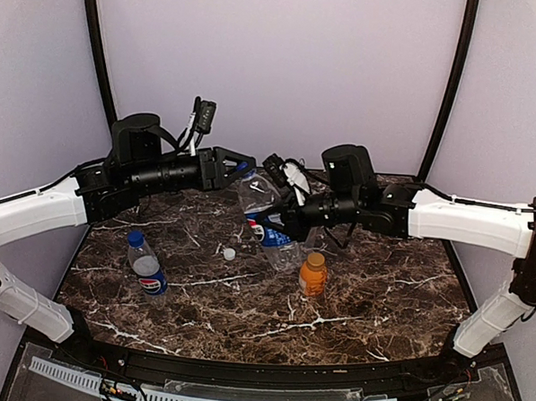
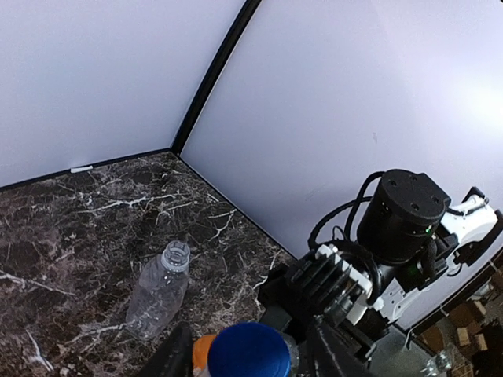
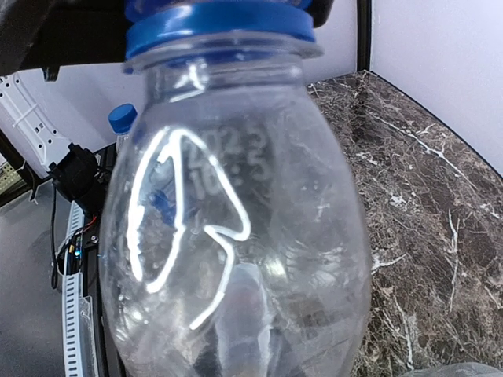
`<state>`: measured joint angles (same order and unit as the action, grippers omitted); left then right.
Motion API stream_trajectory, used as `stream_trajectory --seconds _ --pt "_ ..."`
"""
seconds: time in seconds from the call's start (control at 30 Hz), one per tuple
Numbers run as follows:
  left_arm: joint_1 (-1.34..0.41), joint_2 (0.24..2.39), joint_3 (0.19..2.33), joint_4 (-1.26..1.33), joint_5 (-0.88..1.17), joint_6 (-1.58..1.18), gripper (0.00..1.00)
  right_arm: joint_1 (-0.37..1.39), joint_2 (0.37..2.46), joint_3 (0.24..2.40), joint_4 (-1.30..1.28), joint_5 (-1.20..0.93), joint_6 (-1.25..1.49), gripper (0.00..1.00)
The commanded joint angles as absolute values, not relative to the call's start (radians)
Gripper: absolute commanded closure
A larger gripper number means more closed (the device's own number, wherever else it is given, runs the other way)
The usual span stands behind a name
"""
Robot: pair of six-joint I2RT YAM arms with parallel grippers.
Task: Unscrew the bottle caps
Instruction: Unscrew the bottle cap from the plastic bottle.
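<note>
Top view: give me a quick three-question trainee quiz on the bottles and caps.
1. True or false: the orange bottle has no cap on.
2. Which gripper holds the tilted bottle: A left, B right?
3. Fill in: the loose cap on the table is ___.
Key: 1 false, its cap is on; 2 B, the right gripper; 3 white.
</note>
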<state>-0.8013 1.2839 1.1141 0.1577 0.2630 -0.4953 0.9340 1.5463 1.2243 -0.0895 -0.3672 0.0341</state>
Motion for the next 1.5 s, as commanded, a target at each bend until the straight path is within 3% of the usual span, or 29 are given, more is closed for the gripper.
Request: stream_trajectory --seconds 0.0,0.13,0.23,0.47,0.6,0.97,1.3,1.47 --pt "-0.793 1.253 1.123 0.181 0.378 -0.439 0.43 0.92 1.505 1.2 -0.025 -0.43 0.015 0.99" --pt "-0.791 1.23 1.123 0.164 0.45 -0.374 0.28 0.917 1.493 1.188 -0.033 -0.543 -0.012 1.0" --pt "-0.786 1.207 1.121 0.154 0.524 -0.333 0.22 0.916 1.489 1.19 -0.058 -0.665 -0.045 0.99" --pt "-0.77 1.186 1.11 0.173 0.75 -0.261 0.23 0.916 1.522 1.238 -0.144 -0.922 -0.098 0.97" --pt "-0.769 1.206 1.098 0.228 0.878 -0.28 0.28 0.916 1.539 1.261 -0.163 -0.995 -0.102 0.96" --pt "-0.769 1.253 1.093 0.277 0.933 -0.318 0.46 0.916 1.562 1.284 -0.174 -1.043 -0.1 0.96" --pt "-0.769 1.256 1.085 0.269 0.929 -0.317 0.72 0.915 1.561 1.285 -0.172 -0.999 -0.09 0.97" --pt "-0.769 1.247 1.083 0.248 0.863 -0.333 0.87 0.916 1.555 1.302 -0.194 -0.824 -0.068 0.98"
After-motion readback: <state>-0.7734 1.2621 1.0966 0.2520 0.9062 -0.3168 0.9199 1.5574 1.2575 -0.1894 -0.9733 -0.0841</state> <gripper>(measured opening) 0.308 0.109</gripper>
